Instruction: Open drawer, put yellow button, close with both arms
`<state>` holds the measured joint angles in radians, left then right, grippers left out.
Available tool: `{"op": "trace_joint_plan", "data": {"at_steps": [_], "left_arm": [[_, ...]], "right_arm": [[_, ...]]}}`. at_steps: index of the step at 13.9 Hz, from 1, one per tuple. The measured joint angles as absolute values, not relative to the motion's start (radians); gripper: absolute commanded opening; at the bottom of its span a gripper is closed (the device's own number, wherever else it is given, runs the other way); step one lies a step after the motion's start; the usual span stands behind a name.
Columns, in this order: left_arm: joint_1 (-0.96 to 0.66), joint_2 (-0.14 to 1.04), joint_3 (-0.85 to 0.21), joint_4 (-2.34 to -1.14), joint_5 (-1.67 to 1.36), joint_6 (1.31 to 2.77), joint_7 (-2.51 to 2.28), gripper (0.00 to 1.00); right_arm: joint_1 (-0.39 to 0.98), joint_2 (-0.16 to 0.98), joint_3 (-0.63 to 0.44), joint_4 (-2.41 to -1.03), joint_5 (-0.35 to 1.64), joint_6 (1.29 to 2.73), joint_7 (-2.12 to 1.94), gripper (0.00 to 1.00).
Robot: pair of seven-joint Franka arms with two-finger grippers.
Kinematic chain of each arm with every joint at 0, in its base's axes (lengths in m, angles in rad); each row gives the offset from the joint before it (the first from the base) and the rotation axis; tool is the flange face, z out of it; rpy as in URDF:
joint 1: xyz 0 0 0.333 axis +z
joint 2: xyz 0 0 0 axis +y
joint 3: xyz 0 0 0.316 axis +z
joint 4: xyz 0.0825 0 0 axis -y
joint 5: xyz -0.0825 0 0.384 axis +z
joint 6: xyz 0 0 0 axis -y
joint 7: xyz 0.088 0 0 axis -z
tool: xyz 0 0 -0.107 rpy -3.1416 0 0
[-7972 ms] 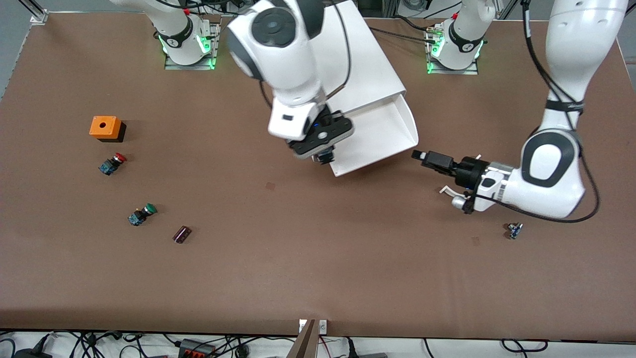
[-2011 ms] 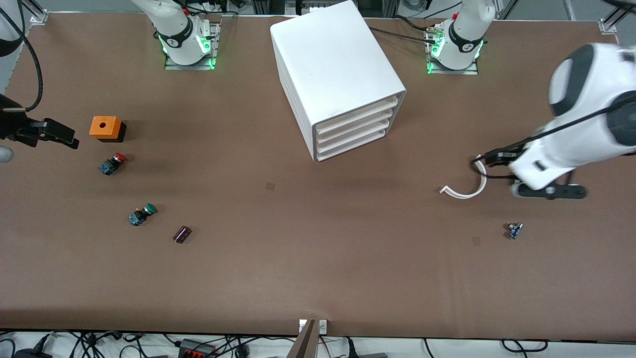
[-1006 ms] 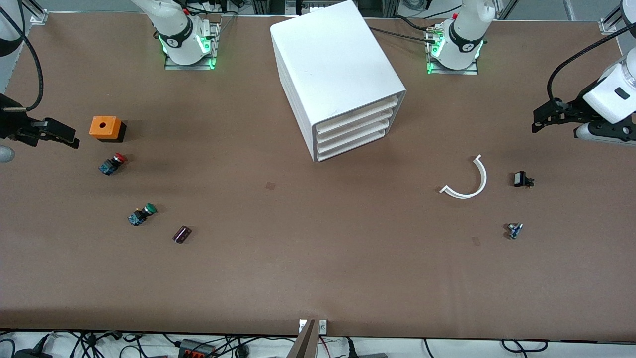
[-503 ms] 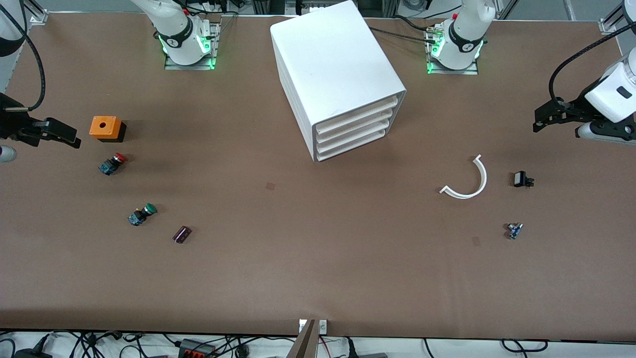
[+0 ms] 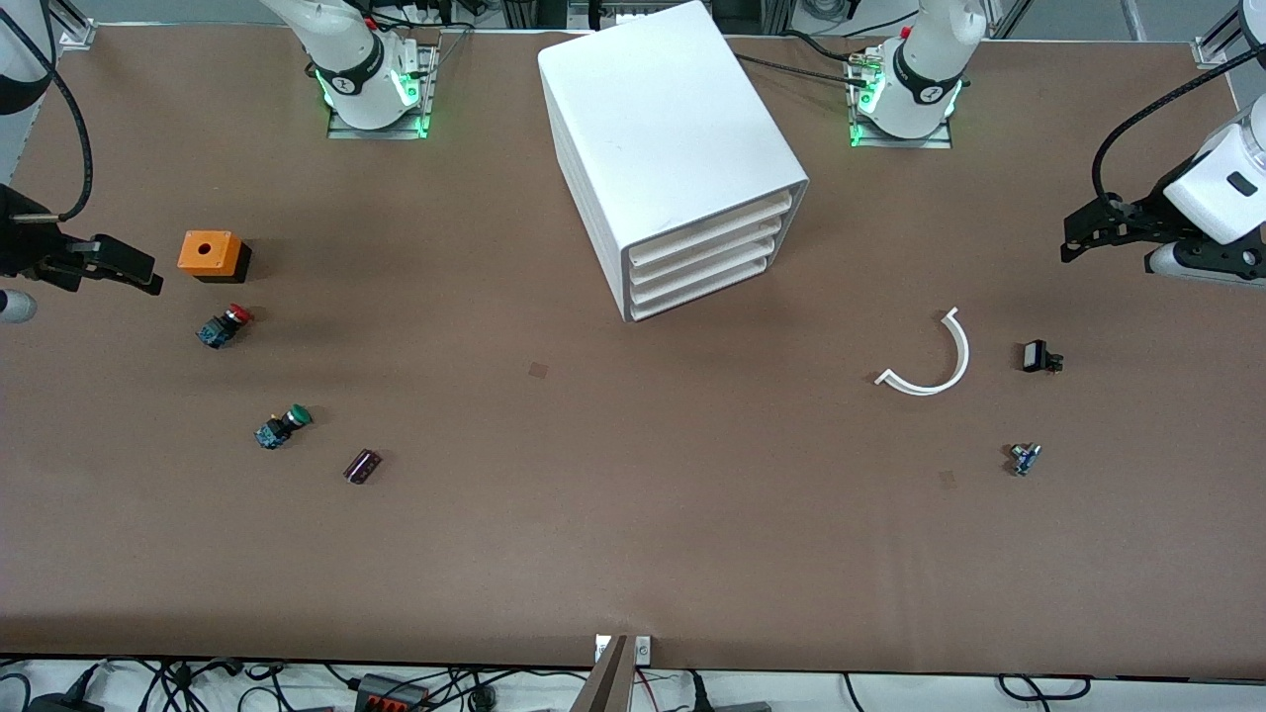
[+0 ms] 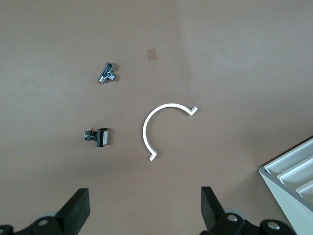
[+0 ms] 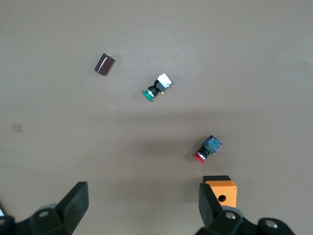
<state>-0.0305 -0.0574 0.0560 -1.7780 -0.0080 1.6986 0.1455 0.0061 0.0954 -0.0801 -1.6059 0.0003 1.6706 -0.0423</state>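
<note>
Yellow button: it cannot be located in any view. All four drawers of the white cabinet [image 5: 673, 148] are seen pushed in flush.

Left arm: it is drawn out to its own end of the counter [image 5: 633, 534], with the left gripper [image 5: 1088, 232] held in the air over bare surface there. In the left wrist view the left gripper [image 6: 144, 205] is seen with jaws spread wide and nothing between them. A white curved strip [image 6: 161, 129], a small black part [image 6: 100, 137] and a small metal part [image 6: 106, 73] are recorded on the counter below, each apart from the others.

Right arm: it is drawn out to the other end, with the right gripper [image 5: 124, 267] held over the counter near an orange box [image 5: 210, 254]. The jaws of the right gripper [image 7: 142, 203] are likewise spread wide and empty.

Counter: brown and flat. A red button [image 5: 223, 326] is noted just nearer the front camera than the orange box, then a green button [image 5: 282, 427] and a dark cylinder [image 5: 362, 466] nearer again. Green lights are lit at both arm bases. Loose cables are seen along the near edge.
</note>
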Motion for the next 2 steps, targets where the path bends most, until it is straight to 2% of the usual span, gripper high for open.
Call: {"op": "trace_joint_plan", "data": {"at_steps": [2], "left_arm": [[-0.031, -0.057, 0.056, -1.778, -0.008, 1.698, 0.146, 1.00]], "right_arm": [[0.006, 0.095, -0.080, -1.607, 0.000, 1.671, -0.042, 1.00]]}}
